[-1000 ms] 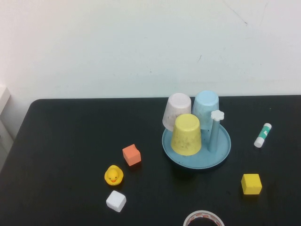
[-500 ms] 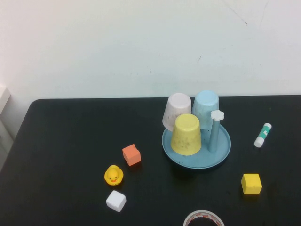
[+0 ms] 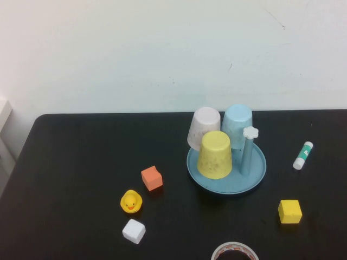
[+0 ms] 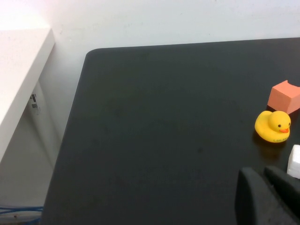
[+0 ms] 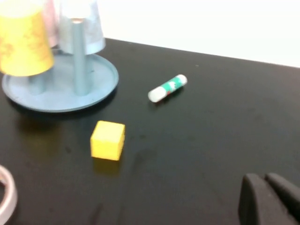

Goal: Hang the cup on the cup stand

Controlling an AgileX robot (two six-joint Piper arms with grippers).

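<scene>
yellow cup [image 3: 215, 155] hangs upside down on the cup stand [image 3: 255, 172]; left gripper [image 4: 265, 196] and right gripper [image 5: 267, 197] are both closed, holding nothing, well above the table [image 3: 81, 162].

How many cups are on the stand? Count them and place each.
3, all upturned on the cup stand: the yellow cup at its near side, the pinkish-white cup behind it to the left, the light blue cup behind to the right.

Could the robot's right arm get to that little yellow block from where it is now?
Probably yes. The right gripper, shut, is well above the table near its edge, with only bare table between it and the yellow block. The left gripper is parked, shut, far off.
</scene>
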